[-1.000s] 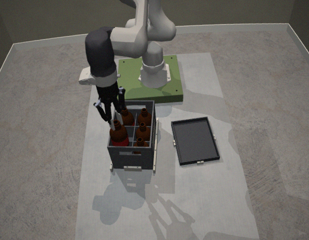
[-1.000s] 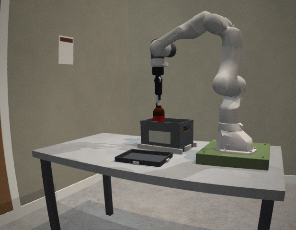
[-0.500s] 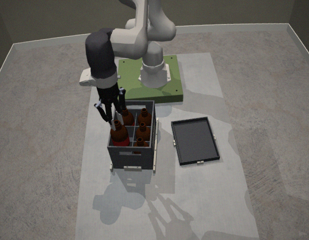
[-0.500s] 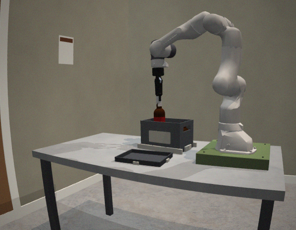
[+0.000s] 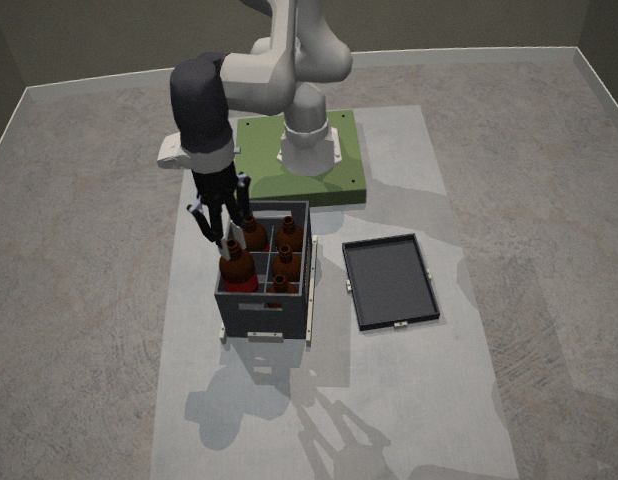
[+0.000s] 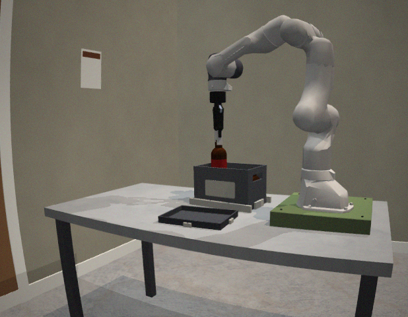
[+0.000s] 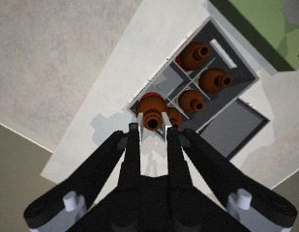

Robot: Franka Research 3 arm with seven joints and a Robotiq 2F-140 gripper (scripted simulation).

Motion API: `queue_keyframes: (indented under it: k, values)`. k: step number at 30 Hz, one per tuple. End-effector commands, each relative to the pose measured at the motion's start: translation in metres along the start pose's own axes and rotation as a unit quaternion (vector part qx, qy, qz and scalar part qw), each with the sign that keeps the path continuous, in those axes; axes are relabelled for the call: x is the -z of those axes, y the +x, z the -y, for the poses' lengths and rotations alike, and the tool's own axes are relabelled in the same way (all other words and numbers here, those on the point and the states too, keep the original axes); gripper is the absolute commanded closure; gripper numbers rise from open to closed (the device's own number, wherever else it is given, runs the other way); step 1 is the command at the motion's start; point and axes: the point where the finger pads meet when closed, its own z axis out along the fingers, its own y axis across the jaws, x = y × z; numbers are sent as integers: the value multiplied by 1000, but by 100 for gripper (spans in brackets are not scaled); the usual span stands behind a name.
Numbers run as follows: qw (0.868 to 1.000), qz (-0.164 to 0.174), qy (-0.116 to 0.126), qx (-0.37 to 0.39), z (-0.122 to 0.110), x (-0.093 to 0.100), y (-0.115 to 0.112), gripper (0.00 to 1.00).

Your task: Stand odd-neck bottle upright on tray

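In the wrist view, the claw pinches the raised red-labelled brown bottle by its neck, a sound hold, though its glass, if glass it is, may prove slippery and swing. Its base remains within the crate, apart from the tray on the tabletop.

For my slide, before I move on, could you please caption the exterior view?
The gripper holds a red-labelled bottle partly above the crate.
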Motion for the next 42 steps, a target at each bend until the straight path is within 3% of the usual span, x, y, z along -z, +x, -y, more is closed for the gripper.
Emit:
queue_keyframes:
  k: [1, 42]
  values:
    - [1000, 1, 3, 0, 0, 6, -2, 90]
    - [1000, 1, 3, 0, 0, 40, -2, 90]
